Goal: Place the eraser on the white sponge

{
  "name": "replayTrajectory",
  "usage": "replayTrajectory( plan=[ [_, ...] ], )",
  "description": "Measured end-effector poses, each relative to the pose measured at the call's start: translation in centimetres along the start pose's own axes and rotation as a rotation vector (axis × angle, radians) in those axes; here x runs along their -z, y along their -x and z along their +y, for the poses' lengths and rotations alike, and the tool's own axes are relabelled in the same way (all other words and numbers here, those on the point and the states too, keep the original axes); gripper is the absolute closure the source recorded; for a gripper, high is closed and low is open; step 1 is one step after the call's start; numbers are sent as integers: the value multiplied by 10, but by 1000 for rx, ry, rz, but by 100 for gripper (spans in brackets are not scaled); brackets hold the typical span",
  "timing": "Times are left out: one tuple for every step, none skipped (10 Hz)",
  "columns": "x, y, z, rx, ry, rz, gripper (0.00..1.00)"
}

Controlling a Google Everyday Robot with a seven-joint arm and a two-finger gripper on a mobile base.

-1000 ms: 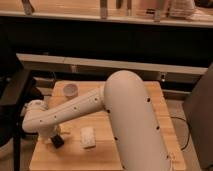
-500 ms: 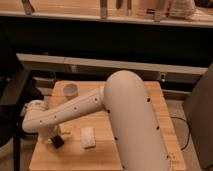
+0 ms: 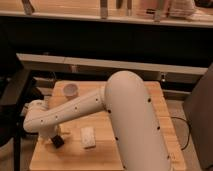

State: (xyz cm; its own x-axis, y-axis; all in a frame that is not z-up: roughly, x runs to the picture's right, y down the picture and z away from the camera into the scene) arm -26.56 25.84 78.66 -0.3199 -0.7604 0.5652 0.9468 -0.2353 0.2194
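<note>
The gripper (image 3: 55,137) sits at the lower left of the frame, low over the wooden surface (image 3: 100,161) and right at the black eraser (image 3: 58,142). I cannot tell whether it grips the eraser. The white sponge (image 3: 88,137) lies just right of the eraser, not touching it.

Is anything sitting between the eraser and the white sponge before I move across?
Nothing visible does. The eraser sits at the end effector on the table, with only bare wood between it and the white sponge. The small cup stands farther back, off that path.
</note>
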Motion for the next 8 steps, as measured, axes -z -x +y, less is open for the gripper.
replayTrajectory(
  plan=[
    [-4,-1,-2,12,-21,-6,20],
    [-6,-2,-4,21,-26,-8,20],
    [-10,-2,-6,27,-32,-16,20],
    [-15,-3,-5,28,-36,-22,20],
    [-20,-2,-7,34,-41,-31,20],
    [-23,-2,-9,37,-40,-36,23],
    [-26,-2,-10,39,-36,-42,31],
    [-29,-1,-12,43,-29,-48,41]
  ],
)
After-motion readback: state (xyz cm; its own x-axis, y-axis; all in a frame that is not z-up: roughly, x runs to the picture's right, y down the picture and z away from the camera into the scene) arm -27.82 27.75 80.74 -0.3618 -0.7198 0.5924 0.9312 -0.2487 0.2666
